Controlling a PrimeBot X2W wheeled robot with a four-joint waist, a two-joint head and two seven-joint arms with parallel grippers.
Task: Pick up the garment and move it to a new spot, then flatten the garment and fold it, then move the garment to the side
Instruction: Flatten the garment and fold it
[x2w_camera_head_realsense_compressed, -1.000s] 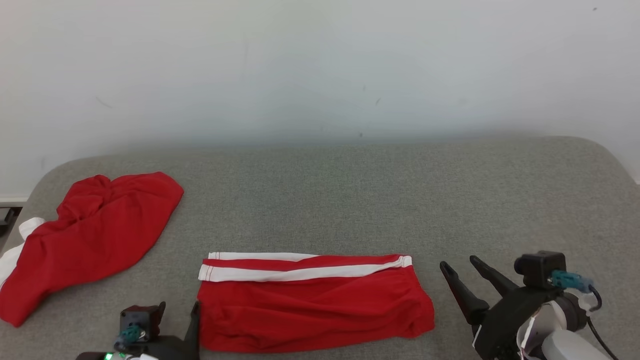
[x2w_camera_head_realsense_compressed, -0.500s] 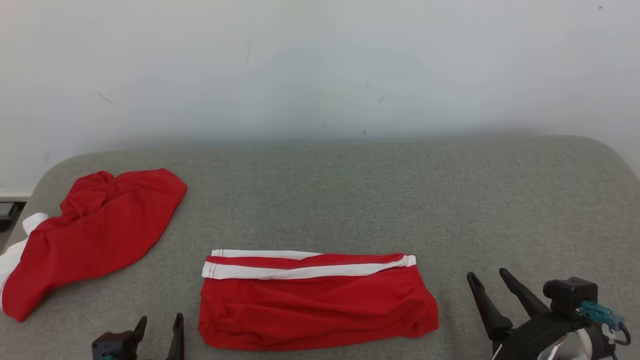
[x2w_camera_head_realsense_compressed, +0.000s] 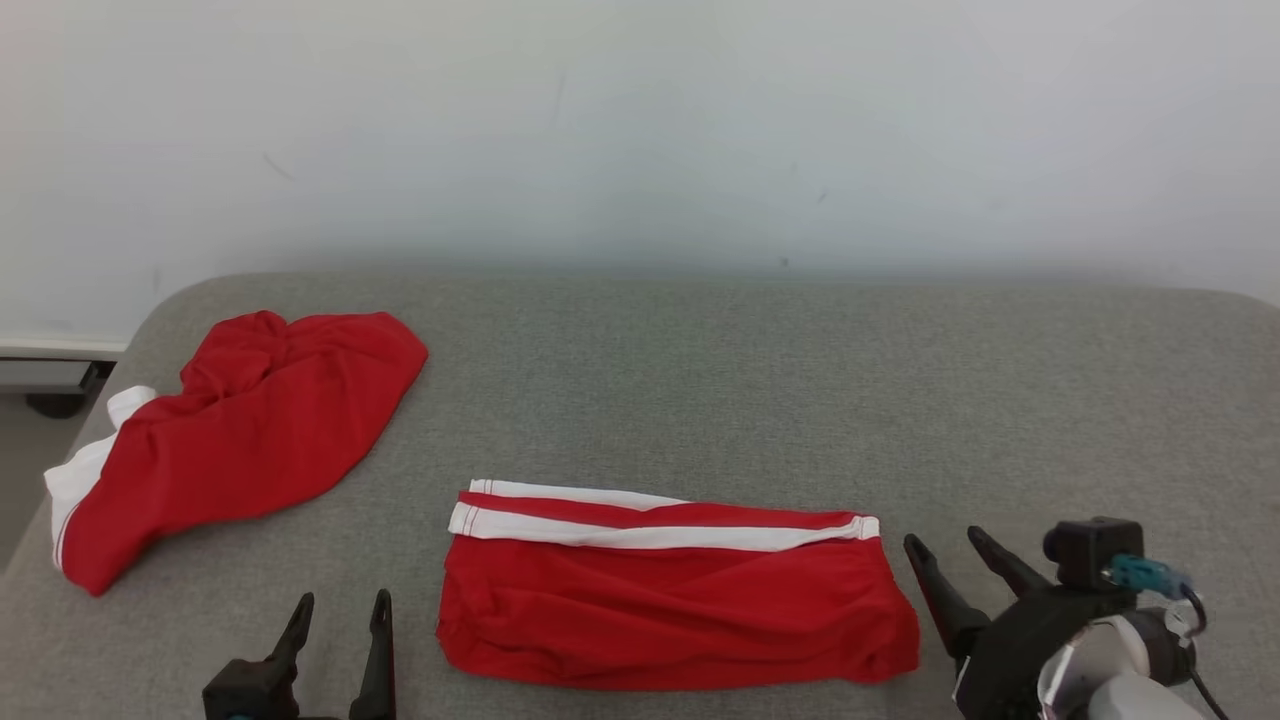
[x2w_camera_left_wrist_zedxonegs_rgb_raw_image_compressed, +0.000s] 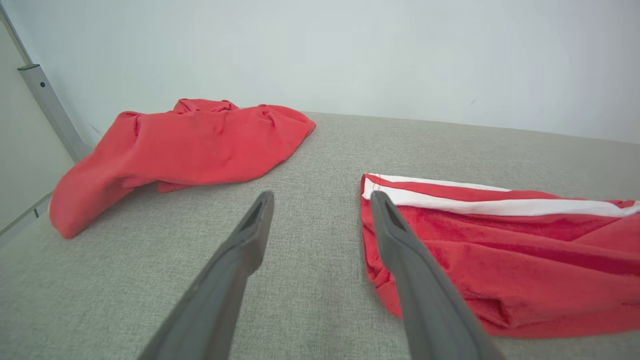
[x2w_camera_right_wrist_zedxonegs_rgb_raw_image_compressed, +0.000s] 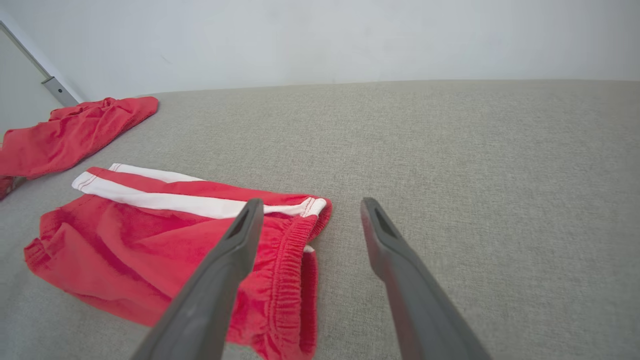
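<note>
The left hand (x2w_camera_head_realsense_compressed: 342, 600) sits low at the near edge of the grey fabric-covered worktop (x2w_camera_head_realsense_compressed: 800, 400), its 2 dark fingers spread wide with nothing between them. The right hand (x2w_camera_head_realsense_compressed: 943, 540) is likewise fully spread and empty, its fingers angled up and toward its own left. The garment (x2w_camera_head_realsense_compressed: 680, 600), red with 2 white stripes along its far edge, lies folded into a flat oblong between the 2 hands. Its left end is just to the right of the left hand and its right end just to the left of the right hand. In the left wrist view that hand's right finger crosses in front of the garment's near left corner; whether it touches the cloth cannot be told. In the right wrist view the gathered elastic end of the garment lies under that hand's left finger, while the right finger stands over bare worktop. A second red garment (x2w_camera_head_realsense_compressed: 250, 430), crumpled and showing white trim, lies well apart, ahead and to the left of the left hand.
</note>
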